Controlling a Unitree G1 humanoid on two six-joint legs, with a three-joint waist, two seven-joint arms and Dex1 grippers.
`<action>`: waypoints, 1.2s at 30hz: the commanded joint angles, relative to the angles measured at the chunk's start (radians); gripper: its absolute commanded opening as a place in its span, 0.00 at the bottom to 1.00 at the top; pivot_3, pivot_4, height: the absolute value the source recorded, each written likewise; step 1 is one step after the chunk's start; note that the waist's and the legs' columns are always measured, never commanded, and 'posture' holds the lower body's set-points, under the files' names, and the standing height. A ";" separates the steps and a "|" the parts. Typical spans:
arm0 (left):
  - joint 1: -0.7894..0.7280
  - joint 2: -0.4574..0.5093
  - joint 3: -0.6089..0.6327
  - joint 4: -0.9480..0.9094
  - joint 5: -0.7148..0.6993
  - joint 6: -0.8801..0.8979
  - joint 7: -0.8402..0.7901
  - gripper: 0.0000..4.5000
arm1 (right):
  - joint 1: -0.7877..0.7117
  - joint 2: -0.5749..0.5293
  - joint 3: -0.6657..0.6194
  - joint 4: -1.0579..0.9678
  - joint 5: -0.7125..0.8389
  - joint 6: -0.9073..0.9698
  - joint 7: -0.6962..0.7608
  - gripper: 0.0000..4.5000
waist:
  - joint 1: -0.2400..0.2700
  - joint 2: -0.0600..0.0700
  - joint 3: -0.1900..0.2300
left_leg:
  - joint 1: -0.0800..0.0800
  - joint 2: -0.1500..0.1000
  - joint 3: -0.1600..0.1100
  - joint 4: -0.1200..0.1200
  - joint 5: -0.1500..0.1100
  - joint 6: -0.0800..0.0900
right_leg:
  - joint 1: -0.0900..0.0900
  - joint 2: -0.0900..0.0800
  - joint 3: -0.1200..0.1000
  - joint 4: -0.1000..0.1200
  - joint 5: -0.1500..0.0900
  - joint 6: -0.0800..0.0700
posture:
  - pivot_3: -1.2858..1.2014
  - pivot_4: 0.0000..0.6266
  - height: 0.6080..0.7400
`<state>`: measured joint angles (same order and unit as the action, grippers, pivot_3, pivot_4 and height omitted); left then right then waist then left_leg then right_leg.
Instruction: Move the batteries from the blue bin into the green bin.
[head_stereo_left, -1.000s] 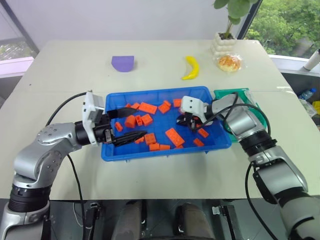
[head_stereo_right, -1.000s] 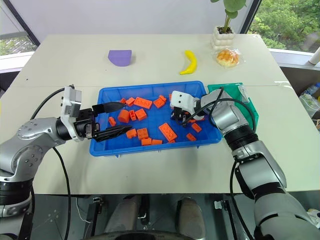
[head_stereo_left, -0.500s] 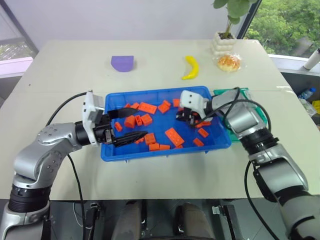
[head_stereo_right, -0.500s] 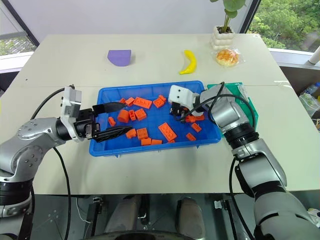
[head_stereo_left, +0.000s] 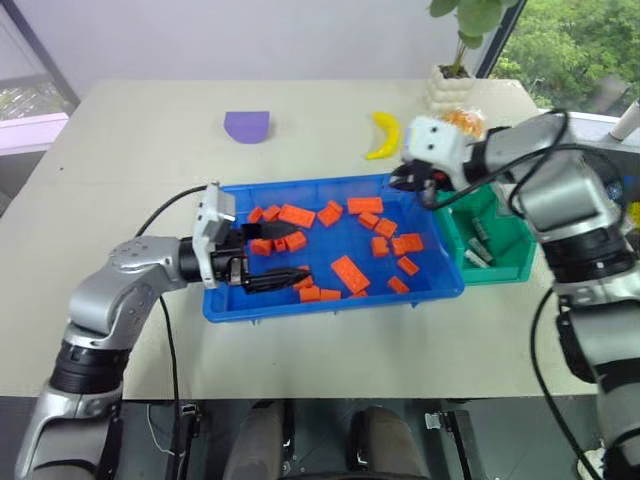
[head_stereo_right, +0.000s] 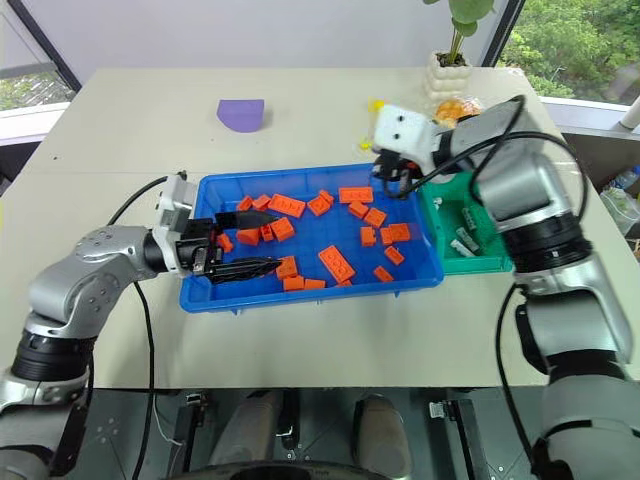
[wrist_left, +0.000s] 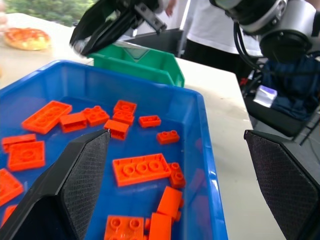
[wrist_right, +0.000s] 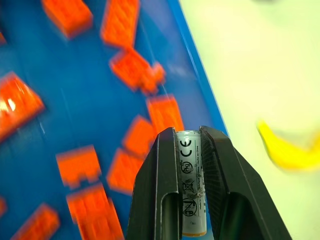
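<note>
My right gripper (head_stereo_left: 410, 180) is shut on a silver-grey battery (wrist_right: 189, 185), which stands upright between its fingers. It hangs above the far right corner of the blue bin (head_stereo_left: 330, 305), just left of the green bin (head_stereo_left: 497, 262). Three batteries (head_stereo_left: 478, 255) lie on the green bin's floor. My left gripper (head_stereo_right: 255, 250) is open, held level above the blue bin's left end over orange blocks. In the left wrist view its fingers (wrist_left: 75, 185) stand wide apart, and the right gripper (wrist_left: 100, 30) shows beyond the bin.
Several orange blocks (head_stereo_left: 349, 272) are scattered over the blue bin's floor. Further back on the table lie a banana (head_stereo_left: 383, 135), a purple piece (head_stereo_left: 246, 126), a bagged bun (head_stereo_left: 462, 120) and a white plant pot (head_stereo_left: 445, 85).
My right gripper has risen out of the blue bin with the battery and swung right towards the green bin. The left gripper has edged a little right above the bin.
</note>
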<state>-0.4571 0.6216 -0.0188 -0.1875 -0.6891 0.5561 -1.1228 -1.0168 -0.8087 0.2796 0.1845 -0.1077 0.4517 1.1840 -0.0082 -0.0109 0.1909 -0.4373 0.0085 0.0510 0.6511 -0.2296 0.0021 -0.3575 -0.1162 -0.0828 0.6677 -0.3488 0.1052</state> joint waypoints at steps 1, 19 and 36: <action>-0.039 -0.015 -0.011 0.023 0.015 -0.034 -0.033 1.00 | 0.025 -0.090 -0.067 -0.056 -0.003 0.017 0.010 0.02 | -0.002 0.000 0.000 | 0.000 0.000 0.000 0.000 0.000 0.000 | 0.000 0.000 0.000 0.000 0.000 0.000 | 0.52 0.24 1.00; -0.123 -0.073 -0.001 0.146 0.086 -0.105 -0.051 1.00 | 0.265 -0.182 -0.178 -0.067 0.002 0.061 -0.160 0.87 | -0.003 0.000 0.000 | 0.000 0.001 0.001 0.000 0.000 0.000 | 0.000 0.000 0.000 0.000 0.000 0.000 | 0.52 0.24 1.00; -0.046 0.076 0.444 0.292 0.214 -0.319 0.385 1.00 | 0.126 0.046 -0.635 0.624 0.202 -0.498 -0.790 1.00 | -0.011 0.000 0.000 | 0.000 0.000 0.001 -0.001 0.000 0.000 | 0.001 -0.001 -0.001 -0.001 0.000 0.000 | 0.52 0.24 1.00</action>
<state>-0.5173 0.6740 0.3628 0.1090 -0.4890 0.2723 -0.7783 -0.8770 -0.7465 -0.3265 0.7848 0.0806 0.0386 0.4173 -0.0192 -0.0112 0.1912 -0.4369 0.0086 0.0521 0.6496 -0.2295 0.0020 -0.3574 -0.1173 -0.0842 0.6672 -0.3488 0.1053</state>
